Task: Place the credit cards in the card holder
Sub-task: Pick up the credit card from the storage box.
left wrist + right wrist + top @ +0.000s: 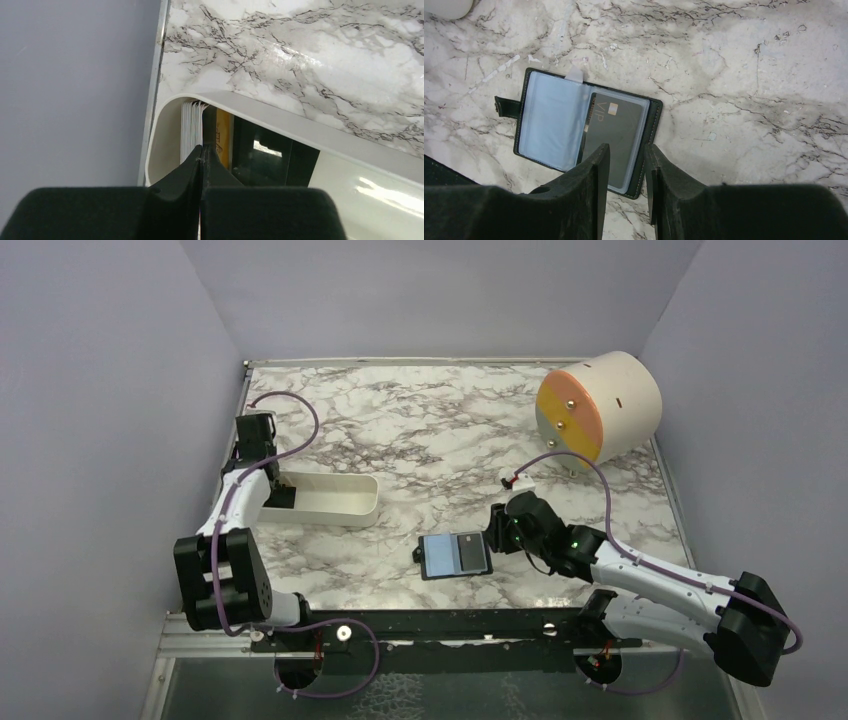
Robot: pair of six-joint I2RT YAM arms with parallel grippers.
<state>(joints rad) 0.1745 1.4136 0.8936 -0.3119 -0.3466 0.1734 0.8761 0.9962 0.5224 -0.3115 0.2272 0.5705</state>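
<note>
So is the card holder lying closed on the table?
No, the card holder lies open, its light blue inside showing, a dark card on one half.

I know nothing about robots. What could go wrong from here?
The left end effector is shut beside a tight stack of cards in the tray: it might lift several, or none. The wallet lies open and loose under the right end effector, so a nudge could slide it or fold it.

Open card holder (pixel 549 120) holds one dark card (pixel 616 135); other credit cards (pixel 191 130) stand in tray (pixel 280 117).
</note>
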